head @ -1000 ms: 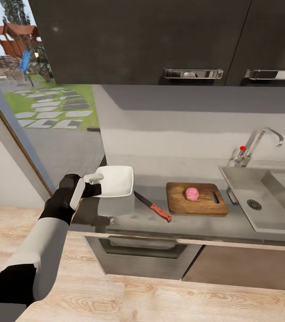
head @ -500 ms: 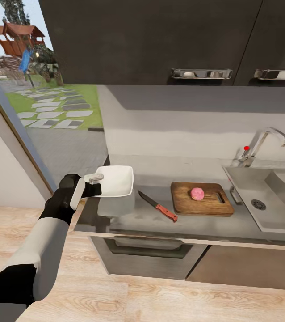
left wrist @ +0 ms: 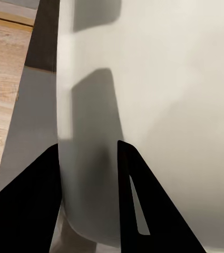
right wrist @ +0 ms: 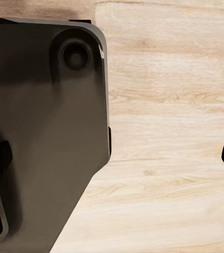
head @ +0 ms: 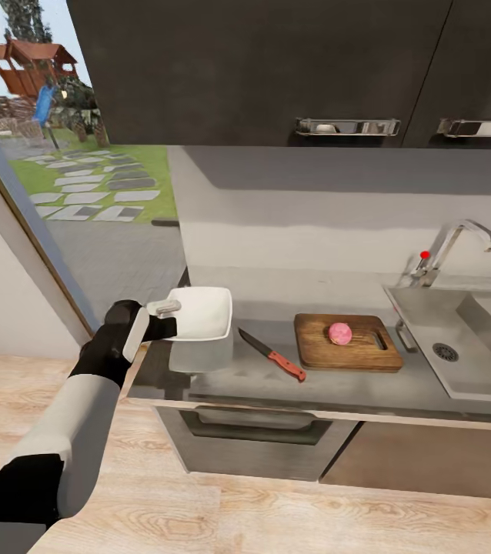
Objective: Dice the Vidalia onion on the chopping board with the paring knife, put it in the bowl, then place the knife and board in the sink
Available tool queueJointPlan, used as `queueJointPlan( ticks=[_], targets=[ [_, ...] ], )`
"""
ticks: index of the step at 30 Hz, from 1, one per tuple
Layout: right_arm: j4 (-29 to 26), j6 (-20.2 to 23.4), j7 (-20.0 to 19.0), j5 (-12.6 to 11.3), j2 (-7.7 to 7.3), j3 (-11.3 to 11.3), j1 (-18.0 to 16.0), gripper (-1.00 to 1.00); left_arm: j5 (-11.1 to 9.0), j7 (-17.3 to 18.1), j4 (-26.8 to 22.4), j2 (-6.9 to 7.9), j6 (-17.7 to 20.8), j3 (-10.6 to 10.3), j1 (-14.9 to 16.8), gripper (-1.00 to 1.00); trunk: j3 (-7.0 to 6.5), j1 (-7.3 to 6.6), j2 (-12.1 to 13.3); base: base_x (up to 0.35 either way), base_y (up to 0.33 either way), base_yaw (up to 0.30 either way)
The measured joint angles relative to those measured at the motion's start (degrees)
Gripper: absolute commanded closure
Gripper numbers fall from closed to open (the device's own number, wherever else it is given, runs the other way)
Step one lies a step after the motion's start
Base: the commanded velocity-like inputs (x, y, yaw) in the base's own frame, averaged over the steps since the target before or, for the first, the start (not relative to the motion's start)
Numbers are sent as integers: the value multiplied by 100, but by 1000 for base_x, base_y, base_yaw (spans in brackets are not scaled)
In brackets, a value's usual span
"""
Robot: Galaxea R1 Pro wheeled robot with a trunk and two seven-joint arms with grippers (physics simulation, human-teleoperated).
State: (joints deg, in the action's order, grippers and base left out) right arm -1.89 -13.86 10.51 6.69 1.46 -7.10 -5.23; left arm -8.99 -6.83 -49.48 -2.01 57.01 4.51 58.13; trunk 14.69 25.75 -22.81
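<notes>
My left gripper is shut on the rim of the white bowl, holding it just above the left end of the countertop. The left wrist view shows the bowl with its rim pinched by that gripper. The pink Vidalia onion sits whole on the chopping board. The red-handled paring knife lies on the counter between bowl and board. To the right is the sink. My right gripper hangs open over the wooden floor.
Dark upper cabinets with chrome handles hang over the counter. The chrome tap stands behind the sink. An oven front sits under the counter. A tall window is at the left. My dark base is beside the right gripper.
The head camera shifted slightly, so the whole scene slid right in the picture. My left gripper and the bowl edged a little rightward and down. Onion, knife and board stayed put.
</notes>
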Motion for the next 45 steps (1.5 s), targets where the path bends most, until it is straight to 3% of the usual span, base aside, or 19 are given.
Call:
queueJointPlan(
  ticks=[5, 45],
  targets=[
    [0, -1, 0, 0, -1, -3, 0, -100, 2, 5, 42, -5, 0, -167, -2, 100, 0, 0, 0, 0, 0, 0],
    [0, 0, 0, 0, -7, 1, 0, -100, -28, 17, 221, 5, -20, -184, 4, 100, -1, -1, -3, 0, 0, 0]
  ],
)
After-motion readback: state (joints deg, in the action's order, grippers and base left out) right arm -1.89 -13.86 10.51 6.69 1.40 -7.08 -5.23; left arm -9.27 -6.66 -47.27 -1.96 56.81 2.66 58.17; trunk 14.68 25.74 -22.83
